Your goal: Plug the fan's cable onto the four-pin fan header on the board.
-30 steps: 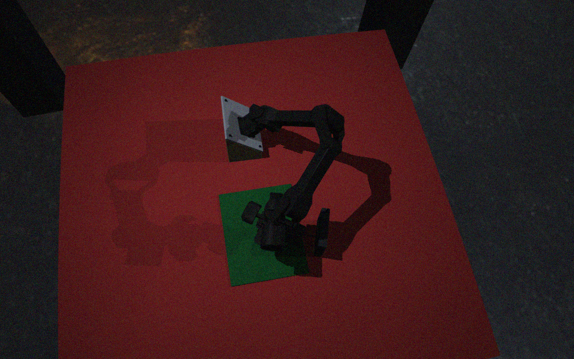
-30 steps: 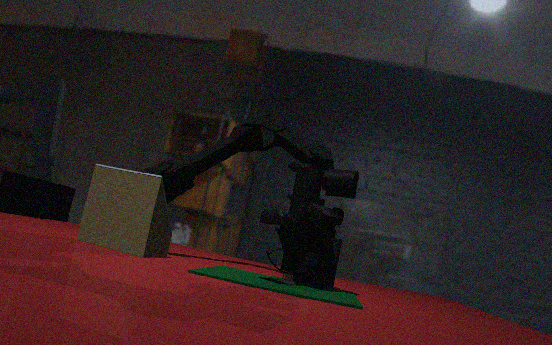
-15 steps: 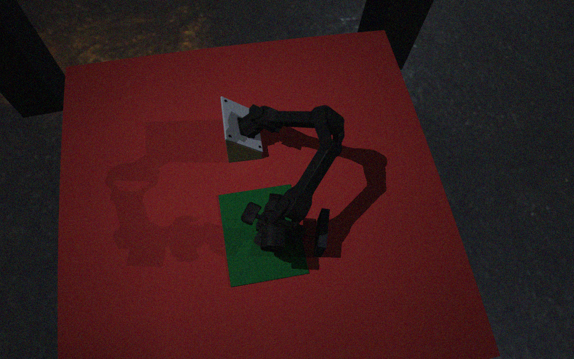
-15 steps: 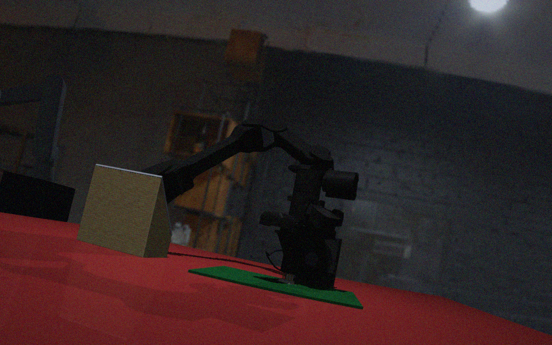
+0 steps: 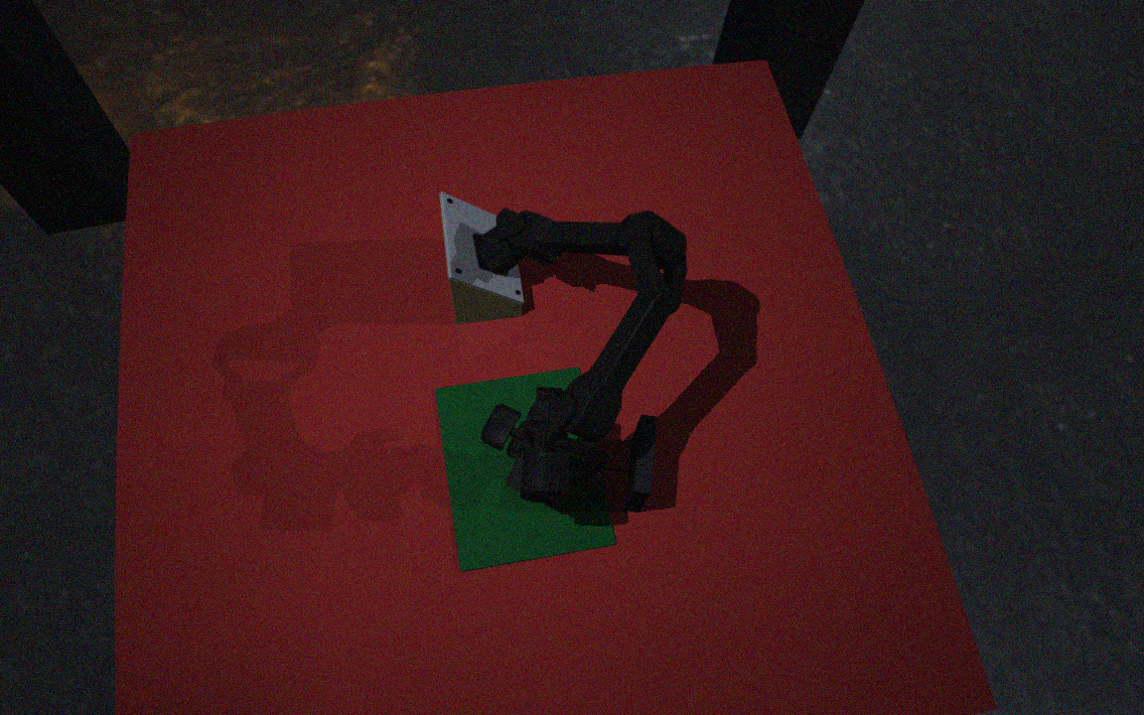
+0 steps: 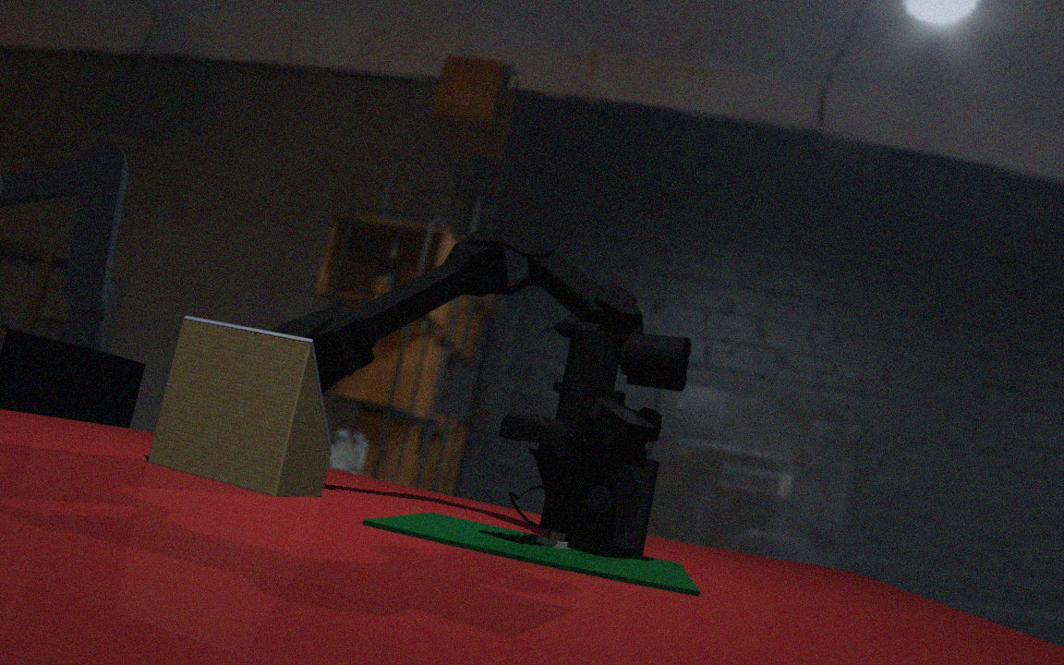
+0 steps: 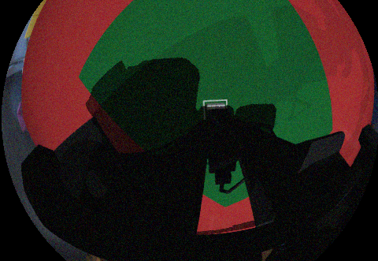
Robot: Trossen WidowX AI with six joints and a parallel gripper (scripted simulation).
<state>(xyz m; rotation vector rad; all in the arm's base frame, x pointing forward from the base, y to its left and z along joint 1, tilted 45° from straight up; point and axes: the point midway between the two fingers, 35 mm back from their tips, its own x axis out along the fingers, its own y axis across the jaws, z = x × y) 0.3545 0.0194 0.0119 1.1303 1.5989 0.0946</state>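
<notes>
The fingers were clenched on the dark plug, low over the green board, right by the pale header. The cable curved out beside them; how far down the plug sat could not be told.

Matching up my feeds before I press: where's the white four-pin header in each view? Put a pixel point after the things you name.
Top: not visible, likely hidden under the arm.
Exterior: low, right of centre, the small pale part (image 6: 559, 543) at the arm's foot.
Wrist: just right of centre, a white outline (image 7: 215, 101).
Shared landmark: the green board (image 5: 492, 524) (image 6: 437, 525) (image 7: 220, 36).
</notes>
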